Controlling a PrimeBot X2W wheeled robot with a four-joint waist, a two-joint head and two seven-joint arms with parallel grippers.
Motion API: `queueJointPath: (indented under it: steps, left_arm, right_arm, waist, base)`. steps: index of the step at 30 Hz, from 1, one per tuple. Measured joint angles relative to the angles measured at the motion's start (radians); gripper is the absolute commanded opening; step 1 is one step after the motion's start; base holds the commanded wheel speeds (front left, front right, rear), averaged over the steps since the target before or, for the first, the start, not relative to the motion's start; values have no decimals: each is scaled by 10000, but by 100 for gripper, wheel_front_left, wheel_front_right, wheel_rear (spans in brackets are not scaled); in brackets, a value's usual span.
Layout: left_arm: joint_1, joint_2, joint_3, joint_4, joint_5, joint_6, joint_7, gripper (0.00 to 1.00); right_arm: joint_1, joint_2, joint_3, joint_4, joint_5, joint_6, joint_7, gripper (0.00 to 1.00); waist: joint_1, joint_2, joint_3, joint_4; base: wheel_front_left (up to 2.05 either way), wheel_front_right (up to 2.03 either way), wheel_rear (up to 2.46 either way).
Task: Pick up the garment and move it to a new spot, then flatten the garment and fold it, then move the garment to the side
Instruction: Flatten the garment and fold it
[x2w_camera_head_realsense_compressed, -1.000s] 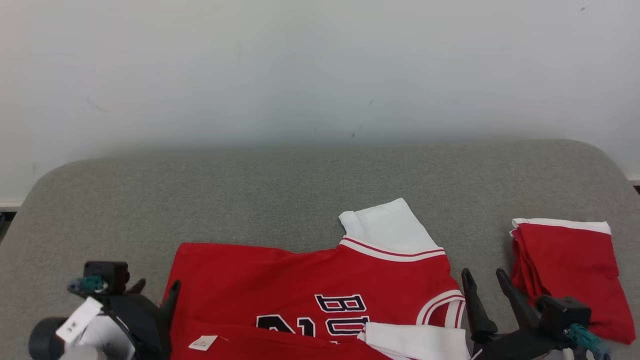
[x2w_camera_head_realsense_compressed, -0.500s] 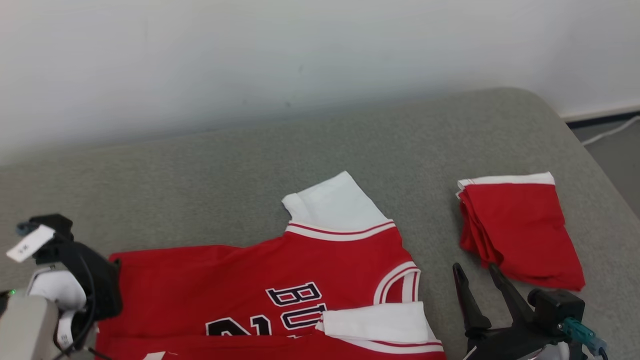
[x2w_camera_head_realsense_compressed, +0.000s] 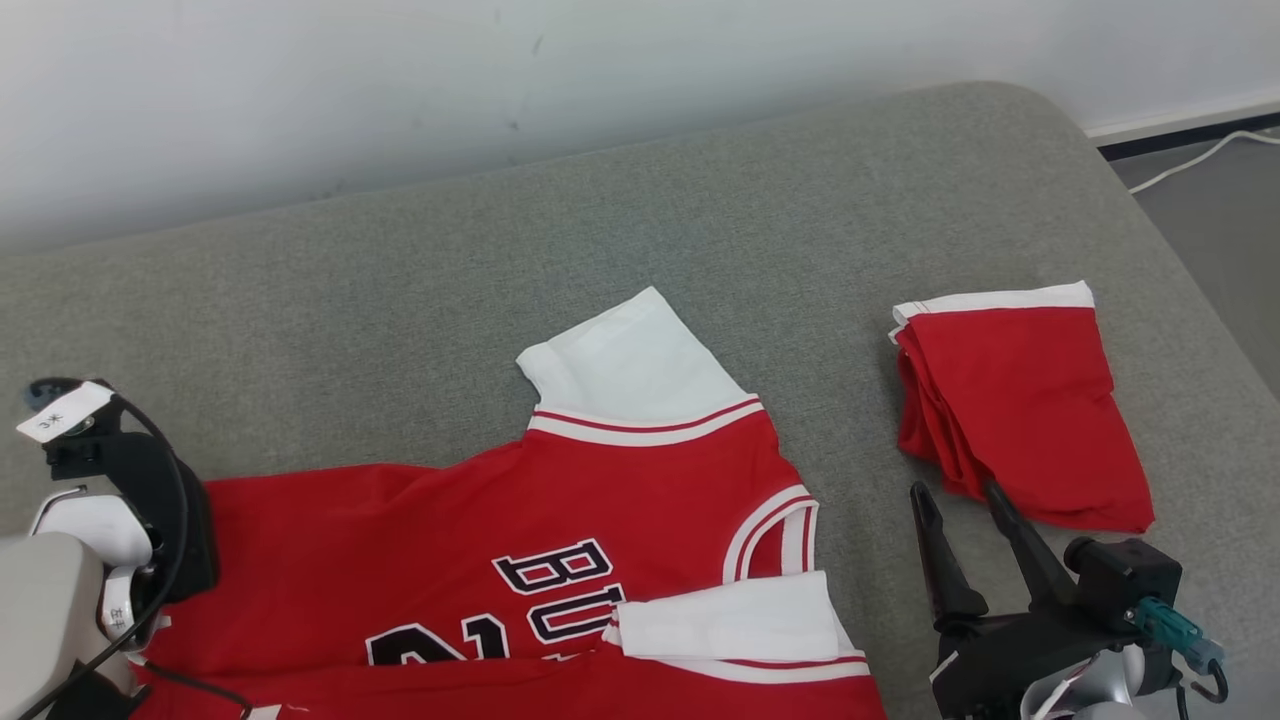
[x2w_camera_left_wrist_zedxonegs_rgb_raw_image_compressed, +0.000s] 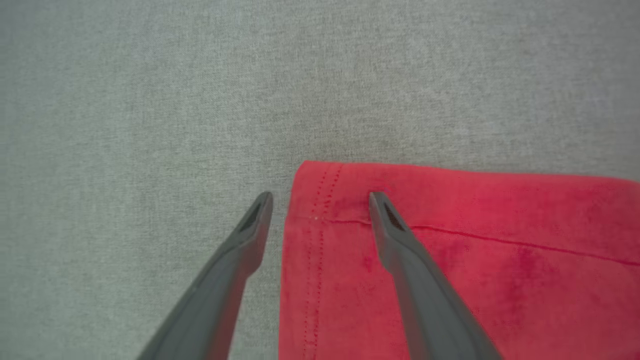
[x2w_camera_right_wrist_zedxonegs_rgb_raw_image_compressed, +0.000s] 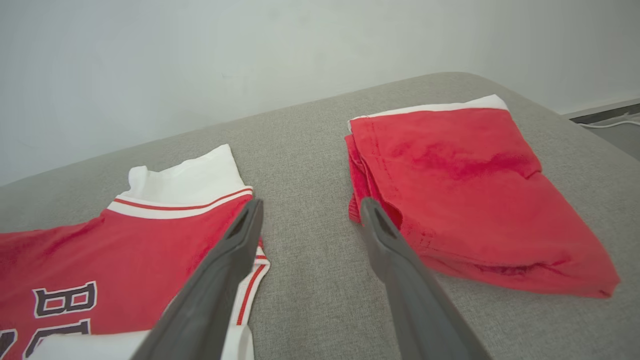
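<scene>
On the grey bench the red jersey lies flat. One white sleeve sticks out on its far side, and the other white sleeve is tucked over its front.

My left gripper is at a corner of the jersey's left end. It is wide open and holds nothing. One finger is over the red cloth and the other is over the bench, just off the jersey's edge. I cannot tell if the tips touch down.

My right gripper is just off the jersey's right side. It is wide open too, with nothing in it. A folded red piece sits a bit further out from the jersey on that side, and my right gripper is between the two.

Here is what I think could go wrong. If I shut the left gripper from here, it may grab just the top layer, or slip off the edge and grab nothing. Then the corner would flop and the jersey would wrinkle. If I push down too hard, the cloth may bunch up. If I swing the right gripper out, away from the jersey, it could bump the folded red piece and mess it up. And if I lift the jersey fast, the tucked sleeve could fall open.
</scene>
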Motion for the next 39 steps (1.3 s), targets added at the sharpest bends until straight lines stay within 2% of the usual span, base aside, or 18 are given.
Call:
queueJointPath:
  steps: [17, 18, 19, 20, 21, 26, 29, 35, 39]
  left_arm:
    - [-155, -142, 249, 428, 59, 79, 155, 100]
    - [-169, -150, 253, 447, 54, 79, 153, 94]
    - [-183, -165, 255, 468, 54, 79, 151, 62]
    - [-190, -188, 255, 472, 54, 79, 150, 35]
    - [-195, -213, 251, 474, 54, 79, 148, 0]
    - [-350, -439, 115, 485, 56, 77, 77, 0]
    - [-500, -499, 102, 495, 56, 75, 77, 0]
    - [-840, -765, 23, 656, 59, 73, 44, 0]
    - [-1130, -1053, -171, 767, 102, 65, -25, 0]
  right_arm:
    - [-106, -50, 192, 81, -12, 88, 84, 100]
    - [-116, -63, 180, 82, -12, 88, 82, 100]
    - [-131, -75, 169, 84, -12, 86, 82, 100]
    - [-149, -79, 167, 84, -12, 86, 82, 100]
    - [-170, -79, 169, 82, -12, 86, 82, 100]
    - [-212, -213, 155, 61, -54, 96, 180, 100]
    - [-611, -380, 232, 100, -54, 286, 627, 100]
    - [-3419, -920, 915, 533, -79, 790, 2767, 100]
    - [-5260, -1028, 1158, 1536, 38, 918, 4439, 100]
  waist:
    - [-1, 0, 143, 79]
    - [-1, 0, 163, 61]
    - [-1, 0, 179, 47]
    - [-2, 0, 190, 39]
    - [-2, 0, 198, 35]
    - [-2, 0, 251, 128]
    - [-2, 0, 290, 254]
    - [-1, 0, 397, 543]
    - [-1, 0, 436, 796]
  base:
    - [0, 0, 0]
    - [0, 0, 0]
    - [0, 0, 0]
    - [0, 0, 0]
    - [0, 0, 0]
    - [0, 0, 0]
    - [0, 0, 0]
    - [0, 0, 0]
    - [0, 0, 0]
